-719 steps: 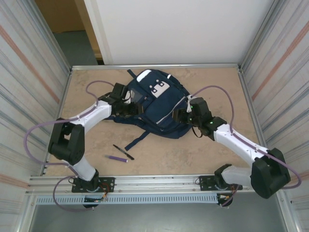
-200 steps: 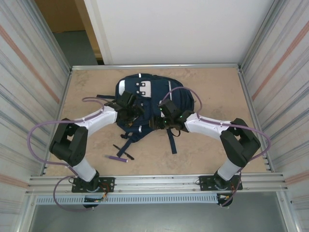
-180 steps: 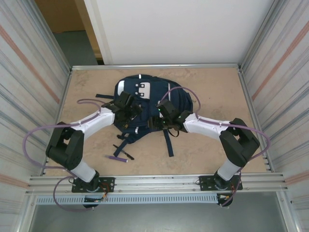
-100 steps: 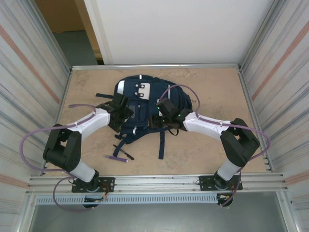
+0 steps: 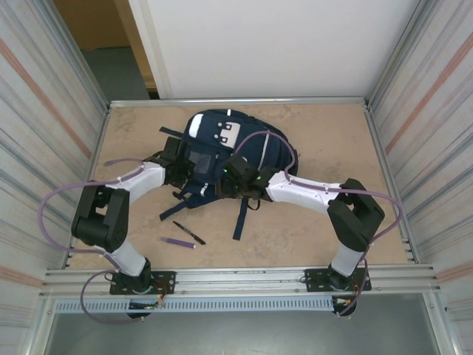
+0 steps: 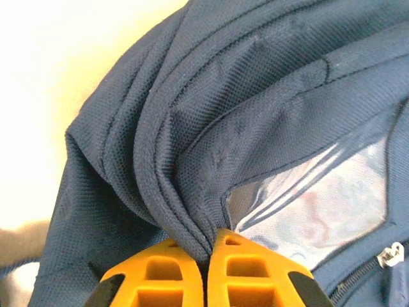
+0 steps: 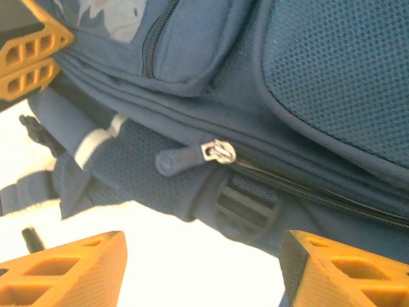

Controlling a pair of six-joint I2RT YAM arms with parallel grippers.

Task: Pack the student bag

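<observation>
Beside student bag [image 5: 209, 151], left hand [image 6: 209, 242] low, pinching fabric fold.

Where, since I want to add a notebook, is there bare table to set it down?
Bare table lies between the student bag and the right rail, and in the far left corner. Crowded: mid-table, where the left gripper and right gripper work at the bag, and near left, by the black pen and purple pen.

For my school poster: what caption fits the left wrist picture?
Left arm's orange plastic fingers pinch a fold of the navy-blue fabric backpack.
</observation>
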